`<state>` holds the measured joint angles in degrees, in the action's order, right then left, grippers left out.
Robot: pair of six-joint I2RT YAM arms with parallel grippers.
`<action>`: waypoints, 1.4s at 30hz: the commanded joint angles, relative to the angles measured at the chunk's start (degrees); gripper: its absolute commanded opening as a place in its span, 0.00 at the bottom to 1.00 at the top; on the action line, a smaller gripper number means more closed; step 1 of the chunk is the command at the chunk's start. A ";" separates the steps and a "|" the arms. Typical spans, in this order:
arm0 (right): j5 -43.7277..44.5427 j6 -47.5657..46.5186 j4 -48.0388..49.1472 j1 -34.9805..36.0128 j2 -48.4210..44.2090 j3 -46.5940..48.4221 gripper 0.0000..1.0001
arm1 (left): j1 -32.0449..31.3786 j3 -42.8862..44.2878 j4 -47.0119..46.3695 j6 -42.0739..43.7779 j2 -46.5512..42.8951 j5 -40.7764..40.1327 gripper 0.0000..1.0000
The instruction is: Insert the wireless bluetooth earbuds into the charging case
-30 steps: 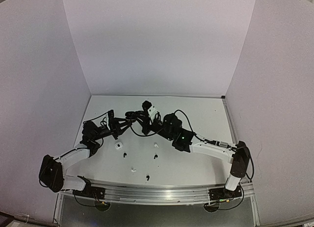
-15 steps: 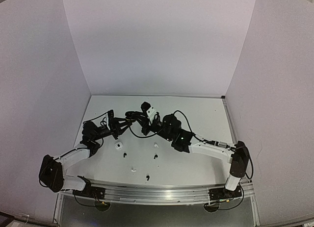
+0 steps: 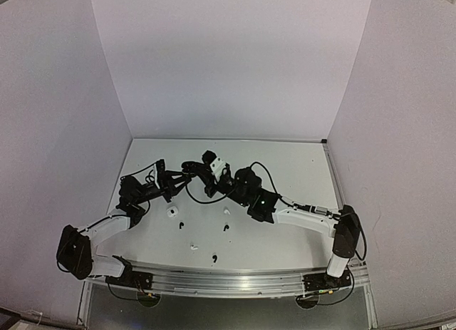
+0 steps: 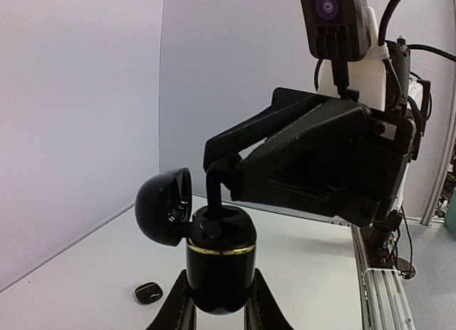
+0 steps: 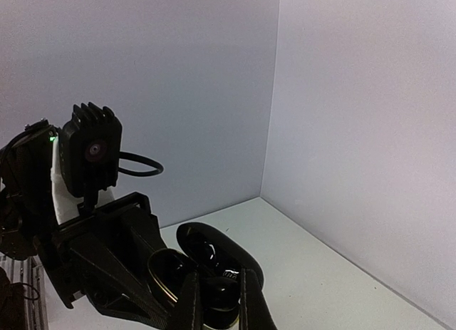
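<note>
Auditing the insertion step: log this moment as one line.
left gripper: shut on black charging case, upright, lid open | right gripper: shut on black earbud | earbud: head at case's open top, not released

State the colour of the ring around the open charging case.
Gold ring on a black case; clearest in the left wrist view.

The charging case (image 4: pixel 221 273) in the left gripper (image 4: pixel 219 306) is glossy black plastic, smooth enough to catch highlights. A thin gold metallic band (image 4: pixel 221 250) runs round its mouth. Its open lid (image 4: pixel 165 205) has the same wet-looking shine inside. The earbud (image 4: pixel 213 191) at the tips of the right gripper (image 4: pixel 222 161) is black as well. Both grippers look like matt black plastic, the right one's faintly grainy and ridged. The table (image 4: pixel 85 273) is smooth white with a soft sheen. The walls (image 3: pixel 228 59) are matt, and the rail (image 3: pixel 228 280) is bare metal.
</note>
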<state>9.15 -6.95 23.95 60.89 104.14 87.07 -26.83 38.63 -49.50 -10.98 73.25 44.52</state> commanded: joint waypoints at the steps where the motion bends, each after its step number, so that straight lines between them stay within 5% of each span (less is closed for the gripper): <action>1: 0.80 0.25 -0.72 0.55 1.44 1.02 0.10 | 0.03 1.01 -3.36 -0.34 -1.16 -0.83 0.00; 42: 1.20 0.56 -5.55 0.92 3.07 5.69 0.34 | 0.05 1.17 -2.81 -0.97 -0.74 -0.73 0.00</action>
<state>10.48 -6.88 21.00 61.20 106.39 90.71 -26.68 38.63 -49.06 -11.00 73.28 43.77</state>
